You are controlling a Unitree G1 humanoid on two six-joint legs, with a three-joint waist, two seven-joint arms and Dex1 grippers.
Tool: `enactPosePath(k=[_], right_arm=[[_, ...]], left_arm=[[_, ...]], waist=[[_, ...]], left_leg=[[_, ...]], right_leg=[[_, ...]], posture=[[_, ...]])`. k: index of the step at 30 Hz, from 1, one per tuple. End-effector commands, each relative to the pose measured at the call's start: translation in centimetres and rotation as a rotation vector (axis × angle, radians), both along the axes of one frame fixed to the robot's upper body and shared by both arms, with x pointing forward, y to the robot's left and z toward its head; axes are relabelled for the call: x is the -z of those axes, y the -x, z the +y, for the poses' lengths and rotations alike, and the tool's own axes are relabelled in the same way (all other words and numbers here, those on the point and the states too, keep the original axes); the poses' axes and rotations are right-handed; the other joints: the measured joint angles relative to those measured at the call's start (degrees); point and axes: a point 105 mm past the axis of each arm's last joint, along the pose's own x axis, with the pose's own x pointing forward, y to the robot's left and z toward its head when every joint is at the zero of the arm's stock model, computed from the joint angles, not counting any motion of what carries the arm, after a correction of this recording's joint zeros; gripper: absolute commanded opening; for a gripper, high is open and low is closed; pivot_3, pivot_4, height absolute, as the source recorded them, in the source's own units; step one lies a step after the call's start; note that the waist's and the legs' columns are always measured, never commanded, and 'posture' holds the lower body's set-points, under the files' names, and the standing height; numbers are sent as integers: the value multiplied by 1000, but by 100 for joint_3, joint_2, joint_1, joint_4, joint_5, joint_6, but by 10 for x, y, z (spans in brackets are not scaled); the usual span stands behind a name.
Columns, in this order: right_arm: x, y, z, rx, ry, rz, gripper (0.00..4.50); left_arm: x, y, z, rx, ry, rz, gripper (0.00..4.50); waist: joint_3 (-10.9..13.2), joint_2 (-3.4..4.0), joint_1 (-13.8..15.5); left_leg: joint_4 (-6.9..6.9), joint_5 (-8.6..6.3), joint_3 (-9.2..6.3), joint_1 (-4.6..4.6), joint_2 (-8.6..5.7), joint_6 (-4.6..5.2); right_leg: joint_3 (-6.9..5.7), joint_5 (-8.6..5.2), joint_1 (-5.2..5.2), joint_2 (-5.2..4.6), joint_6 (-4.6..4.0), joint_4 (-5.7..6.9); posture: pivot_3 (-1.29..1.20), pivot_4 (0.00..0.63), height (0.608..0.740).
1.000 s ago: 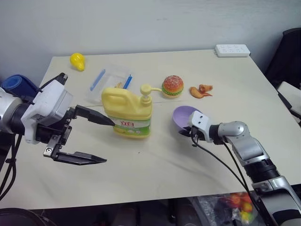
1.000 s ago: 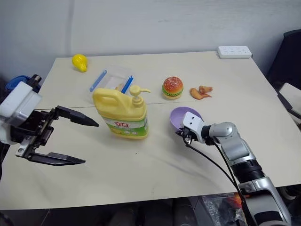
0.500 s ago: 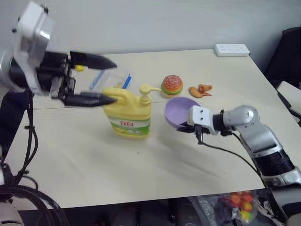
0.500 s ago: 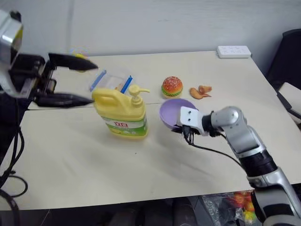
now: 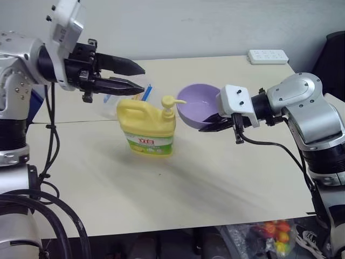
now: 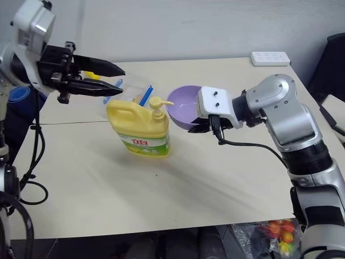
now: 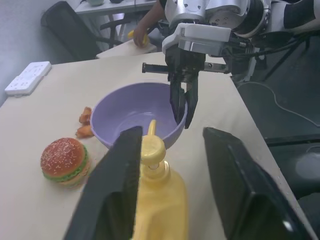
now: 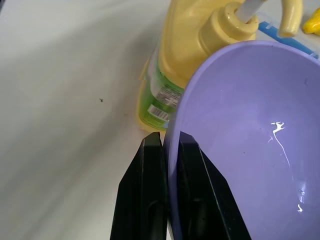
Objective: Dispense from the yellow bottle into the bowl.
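Observation:
The yellow bottle [image 5: 145, 129] stands upright on the table, its pump nozzle [image 5: 168, 102] pointing toward the bowl [image 5: 195, 105]. My right gripper [image 5: 211, 125] is shut on the bowl's rim and holds the lavender bowl in the air, tilted, right beside the nozzle's spout. The right wrist view shows both fingers [image 8: 150, 200] pinching the rim, with the bowl [image 8: 240, 150] in front of the bottle [image 8: 180, 65]. My left gripper [image 5: 143, 79] hovers just above the bottle's handle, open by a narrow gap and holding nothing. In the left wrist view the pump head [image 7: 152, 147] sits between and beyond its fingers.
A clear box with blue clips [image 5: 141, 91] lies behind the bottle. A toy burger [image 7: 62, 161] and orange toy pieces [image 7: 85, 122] sit beyond the bowl. A white power strip [image 5: 268, 56] is at the far right corner, a black chair [image 5: 331, 59] beside the table.
My right gripper has lifted the bowl off the table, up and left to the nozzle. My left gripper has risen, moved over the bottle, and its fingers have narrowed.

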Motion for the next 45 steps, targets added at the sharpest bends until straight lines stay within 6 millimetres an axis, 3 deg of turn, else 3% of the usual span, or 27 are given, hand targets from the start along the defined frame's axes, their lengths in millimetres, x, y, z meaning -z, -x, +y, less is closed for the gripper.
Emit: enactPosePath(k=[1, 4, 15, 32, 45], right_arm=[[-20, 12, 6, -53, -7, -37, 0], [-24, 15, 7, -68, -2, -18, 0], [-35, 29, 16, -127, -4, 48, 0], [-24, 10, 7, -73, 27, 0, 0], [-20, 10, 2, -58, 34, 2, 0]], left_arm=[[-9, 5, -4, 28, -20, -61, 810], [-7, 3, -6, 29, -23, -69, 43], [4, -12, -14, 1, -44, -109, 43], [24, -25, -21, -27, -103, -124, 43], [33, -29, -30, -5, -142, -139, 43]], waist=[[0, 0, -3], [0, 0, -8], [0, 0, -8], [0, 0, -10], [0, 0, -8]], left_leg=[[0, 0, 1, -1, 0, 0], [0, 0, 4, -3, 1, 0], [48, -1, 7, -56, -3, -1], [51, -1, 8, -55, -3, -1], [54, -1, 8, -55, -3, -1]], right_leg=[[1, 0, -4, -1, 0, 4], [1, 0, -13, -1, 0, 10], [-3, 0, -56, -9, 0, 43], [-2, 0, -57, -10, 0, 48], [-2, 0, -56, -11, 0, 50]], posture=[[0, 150, 740], [0, 150, 740], [0, 150, 740], [0, 150, 740], [0, 150, 740]])
